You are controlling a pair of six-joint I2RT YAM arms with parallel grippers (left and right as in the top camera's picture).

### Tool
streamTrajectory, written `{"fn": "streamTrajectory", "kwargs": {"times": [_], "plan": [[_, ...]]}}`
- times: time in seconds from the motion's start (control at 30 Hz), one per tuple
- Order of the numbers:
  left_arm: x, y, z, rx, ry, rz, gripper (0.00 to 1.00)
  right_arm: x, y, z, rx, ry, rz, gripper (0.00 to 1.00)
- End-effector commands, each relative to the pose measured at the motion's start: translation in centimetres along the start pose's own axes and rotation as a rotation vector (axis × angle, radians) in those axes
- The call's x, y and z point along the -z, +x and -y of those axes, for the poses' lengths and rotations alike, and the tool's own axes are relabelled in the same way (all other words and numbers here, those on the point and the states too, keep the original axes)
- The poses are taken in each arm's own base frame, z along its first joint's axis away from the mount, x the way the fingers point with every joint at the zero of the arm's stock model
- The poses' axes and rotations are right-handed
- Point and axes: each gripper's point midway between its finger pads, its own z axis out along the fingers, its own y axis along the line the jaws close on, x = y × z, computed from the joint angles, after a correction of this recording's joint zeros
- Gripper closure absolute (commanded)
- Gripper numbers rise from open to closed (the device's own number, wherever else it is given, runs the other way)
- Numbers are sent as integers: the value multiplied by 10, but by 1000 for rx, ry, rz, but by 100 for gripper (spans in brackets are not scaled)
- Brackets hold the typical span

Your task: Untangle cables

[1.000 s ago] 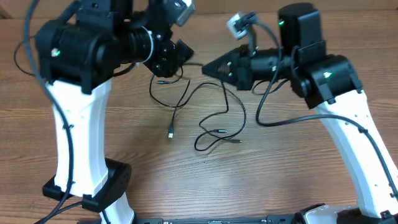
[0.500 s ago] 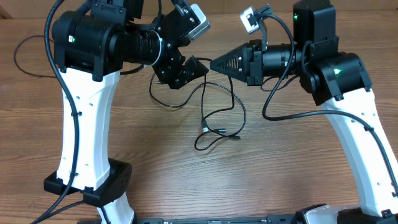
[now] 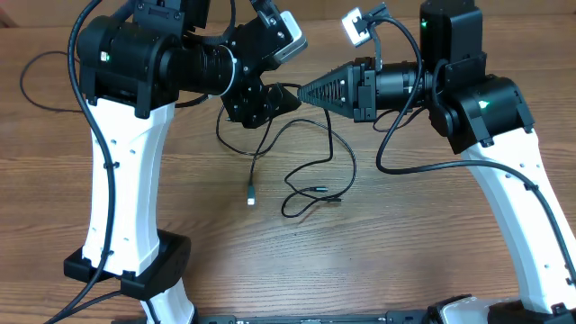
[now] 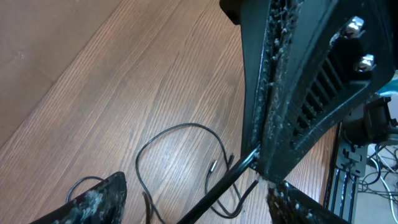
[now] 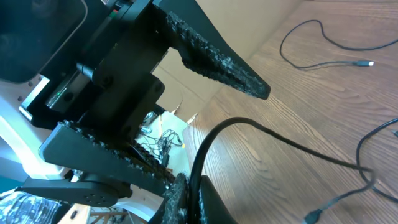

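The cables (image 3: 317, 190) lie in loose loops in the middle of the table (image 3: 405, 252), one silvery plug nearest the front edge. Farther back, the right gripper (image 3: 301, 92), pressed together, pinches one raised strand. The left gripper (image 3: 274, 101) stands spread just beside it.

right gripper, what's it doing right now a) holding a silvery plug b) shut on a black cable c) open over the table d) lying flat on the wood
b: in the right wrist view the right gripper is closed tight, a black cable coming out between its fingers
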Motion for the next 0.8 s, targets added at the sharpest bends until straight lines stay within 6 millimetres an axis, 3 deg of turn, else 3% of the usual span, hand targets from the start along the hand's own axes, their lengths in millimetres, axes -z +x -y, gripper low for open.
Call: {"fn": "streamTrajectory", "kwargs": {"times": [0.0,0.1,0.37,0.7,0.77], "plan": [[0,3,-6,-19,-33,-20,36,2,4,-22,8,-81,-24,96],[1,5,-8,-19,-46,-29,47,2,5,-22,6,-81,-25,96],[1,3,-6,-19,-33,-19,53,2,5,-22,1,-81,-26,96],[0,3,-5,-21,-30,-17,96,2,6,-22,-2,-80,-27,96],[0,2,-4,-22,-21,-11,96,2,6,-22,-2,-80,-27,96]]}}
